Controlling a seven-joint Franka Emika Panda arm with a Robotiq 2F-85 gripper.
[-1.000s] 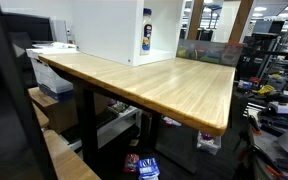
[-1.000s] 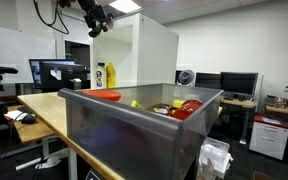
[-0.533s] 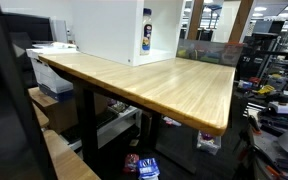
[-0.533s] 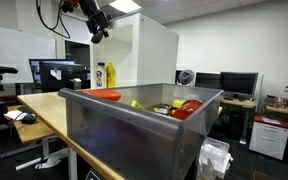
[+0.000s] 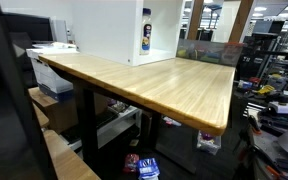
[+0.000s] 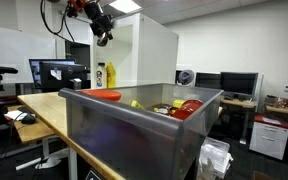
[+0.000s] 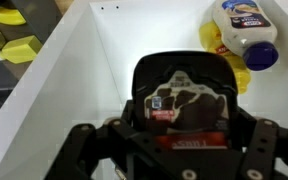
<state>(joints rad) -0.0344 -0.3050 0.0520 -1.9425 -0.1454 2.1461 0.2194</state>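
My gripper [image 6: 103, 36] hangs high above the wooden table [image 6: 46, 107], next to the top front edge of a tall white box [image 6: 152, 50]. In the wrist view the gripper [image 7: 176, 142] is shut on a black packet [image 7: 182, 92] with a white and red label. Below it lies the white inside of the box [image 7: 94, 70], where a white bottle [image 7: 242, 30] with a blue cap stands. The bottle also shows in both exterior views [image 6: 100, 75] [image 5: 147, 37]. The gripper is out of sight in the exterior view of the tabletop.
A grey bin [image 6: 134, 130] in the foreground holds red and yellow items [image 6: 184, 106]. The long wooden table [image 5: 174, 85] carries the white box [image 5: 109, 30] at its far end. Monitors [image 6: 54, 73] and office clutter [image 5: 269, 90] surround the table.
My gripper, still holding the packet, has moved down a little in the exterior view. Nothing else has moved.
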